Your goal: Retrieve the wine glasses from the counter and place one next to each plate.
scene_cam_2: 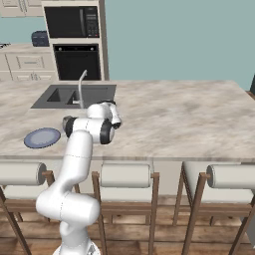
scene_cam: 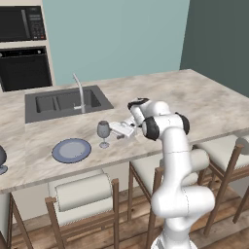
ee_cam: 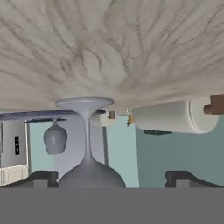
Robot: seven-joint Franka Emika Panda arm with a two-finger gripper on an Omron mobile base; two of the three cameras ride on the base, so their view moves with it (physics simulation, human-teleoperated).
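The gripper [scene_cam: 115, 132] reaches out level over the marble island [scene_cam: 194, 102], its two dark fingertips [ee_cam: 41, 178] spread wide apart on either side of a wine glass [scene_cam: 103, 133] without pinching it. That glass stands upright on its round foot on the island top, just beside a flat grey-blue plate [scene_cam: 71, 150] lying near the front edge. The hand view is rolled upside down: the glass's foot sits against the marble at the top with the bowl [ee_cam: 89, 175] swelling between the fingertips, and beyond it a second glass [ee_cam: 55, 138] appears, small and far off; the left base view catches only a dark rounded edge of that one at the island's far left end [scene_cam: 2, 158]. In the right base view the arm's forearm hides the near glass, but the plate [scene_cam_2: 42, 137] shows plainly. Behind lies the dark sink [scene_cam: 65, 102] with its faucet [scene_cam: 79, 92]; nothing in the basin can be made out. Padded stools [scene_cam: 82, 194] line the island's front.
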